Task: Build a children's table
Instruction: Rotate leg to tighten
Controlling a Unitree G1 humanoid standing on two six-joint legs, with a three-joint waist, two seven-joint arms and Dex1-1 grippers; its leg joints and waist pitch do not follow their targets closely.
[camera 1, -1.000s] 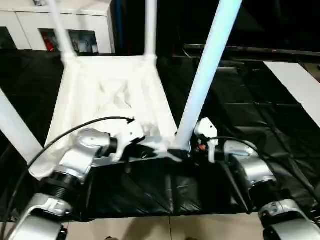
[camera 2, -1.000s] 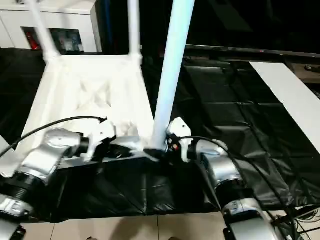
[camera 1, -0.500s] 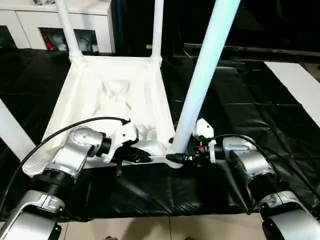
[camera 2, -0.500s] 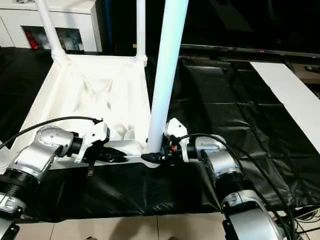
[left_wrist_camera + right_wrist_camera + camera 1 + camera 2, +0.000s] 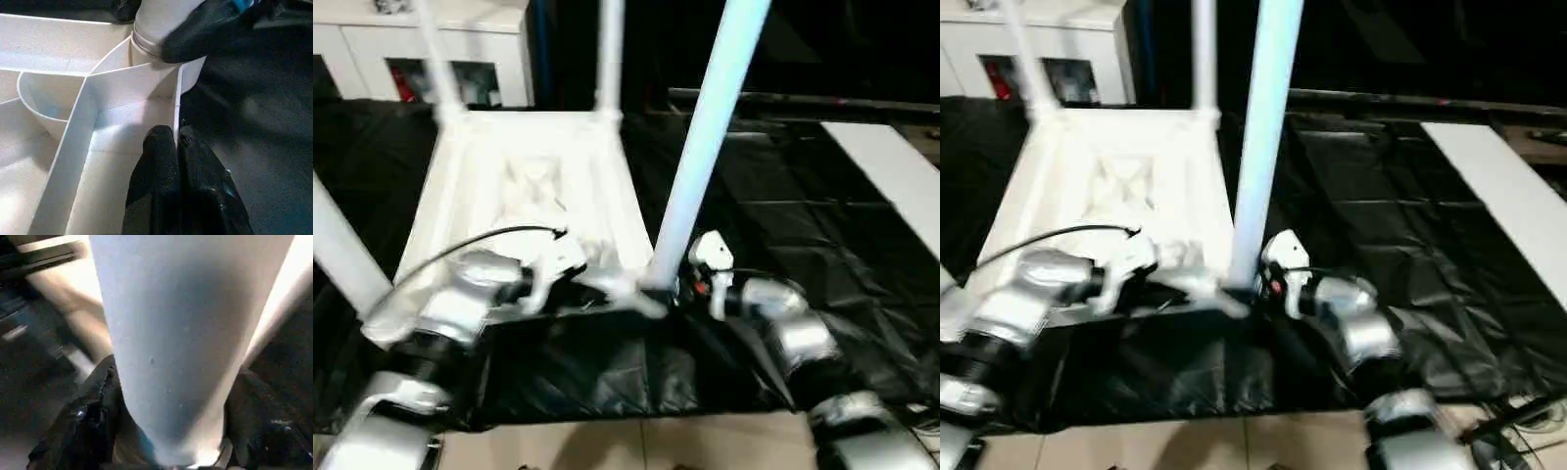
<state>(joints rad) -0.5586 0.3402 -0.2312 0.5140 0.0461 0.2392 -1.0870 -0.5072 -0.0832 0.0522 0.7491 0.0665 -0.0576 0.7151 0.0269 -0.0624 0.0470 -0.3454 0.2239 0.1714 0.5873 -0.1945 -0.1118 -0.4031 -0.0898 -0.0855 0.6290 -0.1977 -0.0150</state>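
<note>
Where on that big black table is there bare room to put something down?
The widest free patch is the black cover to the right of the upturned white tabletop, reaching to the pale strip at the far right. It is crowded at the tabletop's near edge, where the left gripper pinches the rim and the right gripper clasps the near leg.

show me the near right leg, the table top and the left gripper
near right leg [image 5: 697, 157], left eye view, mid shaft.
table top [image 5: 524, 147], left eye view, ribbed underside.
left gripper [image 5: 177, 142], left wrist view, fingertips pinching the top's thin wall.
</note>
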